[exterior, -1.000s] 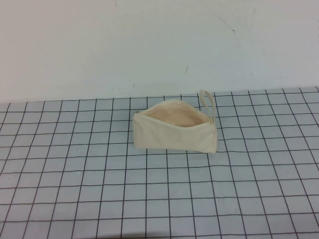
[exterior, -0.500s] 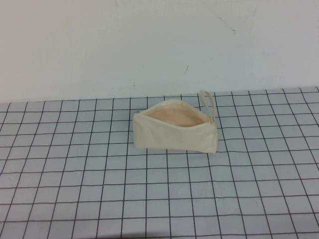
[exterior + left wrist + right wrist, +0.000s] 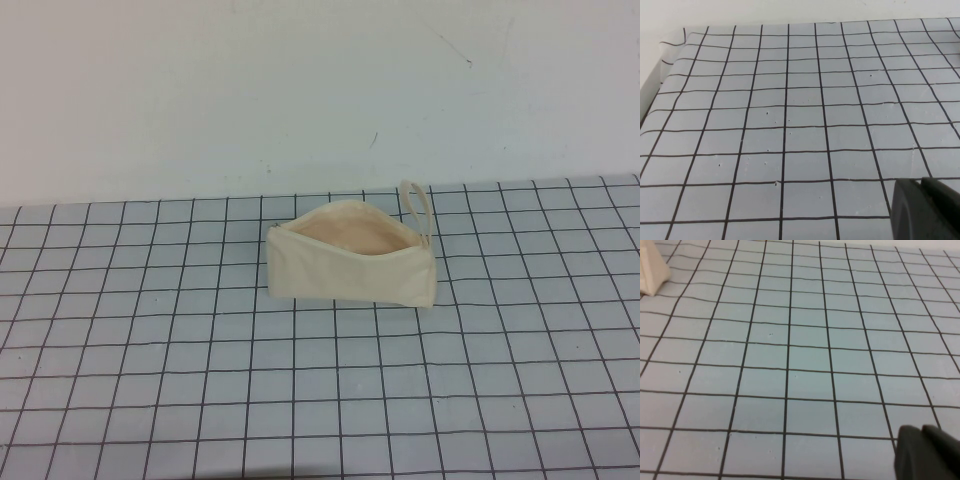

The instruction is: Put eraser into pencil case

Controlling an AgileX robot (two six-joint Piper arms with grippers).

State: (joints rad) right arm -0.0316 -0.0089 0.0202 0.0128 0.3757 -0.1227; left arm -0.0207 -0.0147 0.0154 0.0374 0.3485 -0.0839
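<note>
The cream-white pencil case stands on the grid mat, near the back wall in the high view. Its zip is open and shows the peach lining; its loop strap is at the right end. One corner of the pencil case shows in the right wrist view. The eraser shows in no view. My left gripper hangs low over bare mat, its dark fingers pressed together and empty. My right gripper hangs over bare mat well away from the case, fingers also together and empty. Neither gripper shows in the high view.
A grey mat with black grid lines covers the table. A white wall rises right behind the pencil case. The mat's curled edge shows in the left wrist view.
</note>
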